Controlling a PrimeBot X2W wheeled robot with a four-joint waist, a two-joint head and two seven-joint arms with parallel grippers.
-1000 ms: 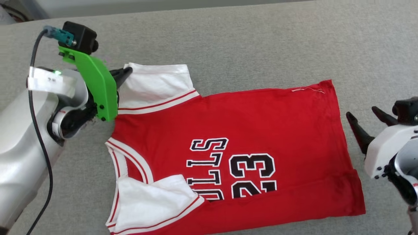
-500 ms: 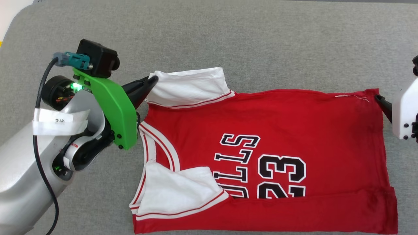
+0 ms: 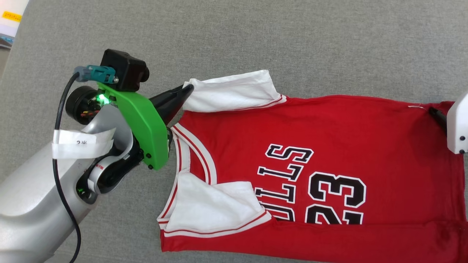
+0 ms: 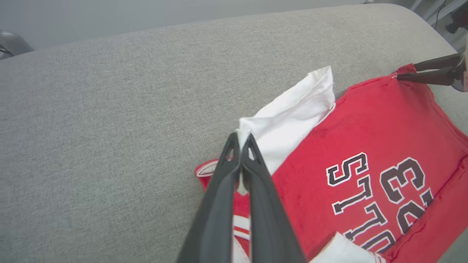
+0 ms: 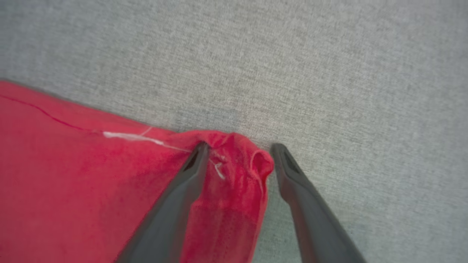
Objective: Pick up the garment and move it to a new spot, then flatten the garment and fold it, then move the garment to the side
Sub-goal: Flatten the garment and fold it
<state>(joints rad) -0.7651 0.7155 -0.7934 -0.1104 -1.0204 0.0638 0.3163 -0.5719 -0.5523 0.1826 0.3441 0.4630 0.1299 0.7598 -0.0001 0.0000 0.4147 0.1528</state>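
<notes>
1. Across the grey cushion (image 3: 292,36) lies the garment (image 3: 329,124), collar (image 3: 181,153) at 9 o'clock.
2. Left gripper (image 4: 241,137) clamps the 11 o'clock sleeve (image 4: 292,113), probably for folding.
3. Right gripper (image 5: 239,146), fingers apart, straddles the 2 o'clock hem corner (image 5: 237,160).

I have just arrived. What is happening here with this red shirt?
A two-armed robot is handling the garment, which lies spread on a grey cushion. The left tool is shut on the tip of one white sleeve. The right tool is open, its fingers either side of a red hem corner, not yet closed. The other sleeve lies folded over the chest.
</notes>
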